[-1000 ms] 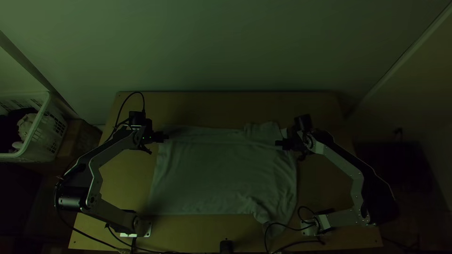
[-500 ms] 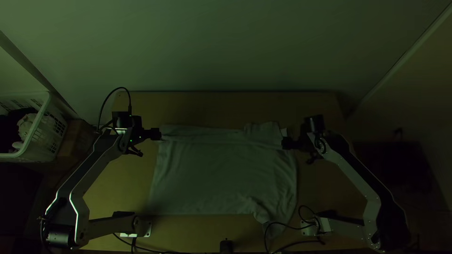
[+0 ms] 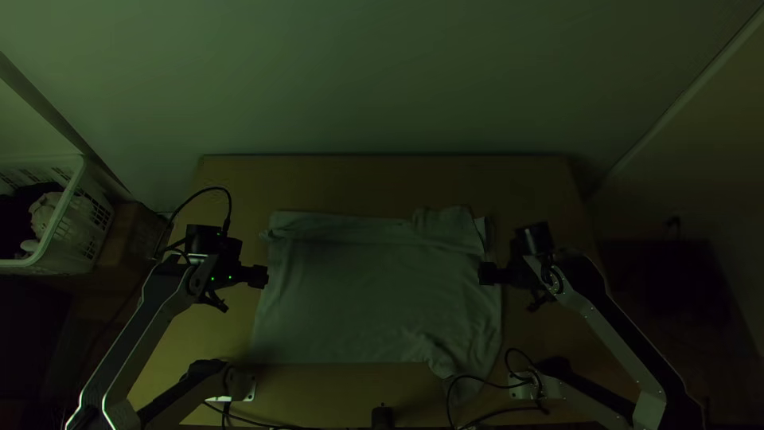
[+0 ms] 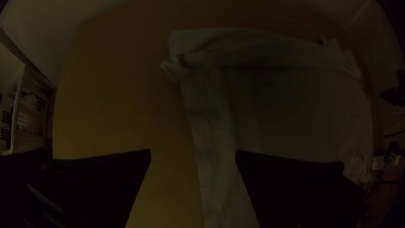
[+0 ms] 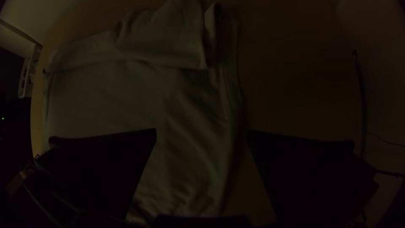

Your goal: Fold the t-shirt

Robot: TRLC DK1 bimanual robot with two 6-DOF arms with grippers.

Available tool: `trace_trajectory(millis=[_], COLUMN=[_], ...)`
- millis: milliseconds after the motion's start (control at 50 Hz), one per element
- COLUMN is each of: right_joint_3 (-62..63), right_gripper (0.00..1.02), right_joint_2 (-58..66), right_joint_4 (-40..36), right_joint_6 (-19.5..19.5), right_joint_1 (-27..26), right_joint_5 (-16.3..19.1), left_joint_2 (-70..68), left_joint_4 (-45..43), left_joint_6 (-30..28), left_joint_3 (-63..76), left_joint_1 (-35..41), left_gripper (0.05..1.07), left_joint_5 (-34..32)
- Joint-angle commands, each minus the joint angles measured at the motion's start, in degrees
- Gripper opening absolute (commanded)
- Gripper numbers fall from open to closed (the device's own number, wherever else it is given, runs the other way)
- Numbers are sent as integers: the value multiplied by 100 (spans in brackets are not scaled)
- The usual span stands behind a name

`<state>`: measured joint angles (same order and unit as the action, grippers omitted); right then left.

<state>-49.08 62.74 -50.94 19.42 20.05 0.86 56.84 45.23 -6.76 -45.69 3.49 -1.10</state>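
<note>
Your t-shirt is lying spread across the middle of the table, with a strip folded over along the far side and a small bunch at the far left corner. Both your left gripper and right gripper have their fingers wide apart with nothing between them, one by each side edge. It looks like light, floppy cotton, so you can't really break it, but it'll probably skid on the wood and crease if you drag. I'd pinch the near edge close to its two corners, getting both layers, and smooth that rumpled near right bit first.
</note>
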Motion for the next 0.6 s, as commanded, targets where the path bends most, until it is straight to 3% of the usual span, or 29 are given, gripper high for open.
trace_trajectory(millis=[0, 260, 420, 500, 580], right_joint_3=[100, 144, 144, 83, 56], right_gripper=[98, 98, 98, 97, 97], right_joint_2=[-245, -535, -535, -447, -350], right_joint_4=[-232, -892, -1278, -1516, -1709], right_joint_6=[211, 290, 361, 387, 387], right_joint_1=[157, 623, 675, 746, 825], right_joint_5=[2, 10, 169, 283, 327], left_joint_2=[-534, -753, -832, -850, -744], left_joint_4=[390, 1673, 1919, 1945, 2227], left_joint_6=[-273, -580, -616, -730, -739], left_joint_3=[245, 148, 254, 227, 122], left_joint_1=[188, 442, 425, 390, 469], left_gripper=[102, 101, 101, 88, 87], left_joint_5=[-57, -48, 14, 5, 5])
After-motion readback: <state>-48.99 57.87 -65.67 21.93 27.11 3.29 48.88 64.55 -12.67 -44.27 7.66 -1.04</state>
